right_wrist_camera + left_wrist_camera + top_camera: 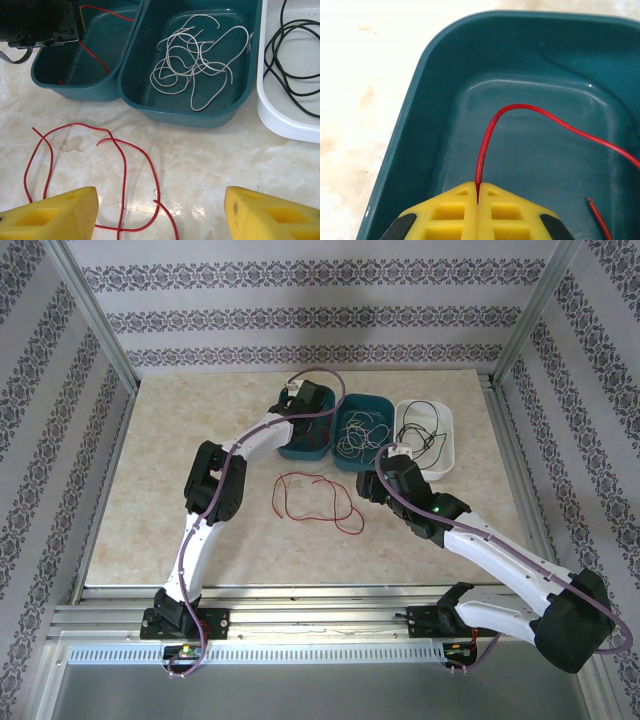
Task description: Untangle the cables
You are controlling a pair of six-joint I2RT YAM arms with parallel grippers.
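Red cable [520, 107]: one end is clamped in the left gripper [477, 202], jaws together on it. The strand arcs up and off to the right over the floor of the left teal bin [420, 75], by the counter's [240, 160] far edge.

White cables [195, 60] sit in the middle teal bin [175, 112], black cables [295, 60] in the white bin [285, 127].

Loose red cables [124, 180] lie on bare counter, just nearside of the bins.

Key relation: they lie below the right gripper [160, 205], offset toward its left finger, with the long runs heading away from the wrist. Its jaws are apart and hold nothing.

The right arm is nearer and the left is occupied, so I'd say the right takes them after shifting left.
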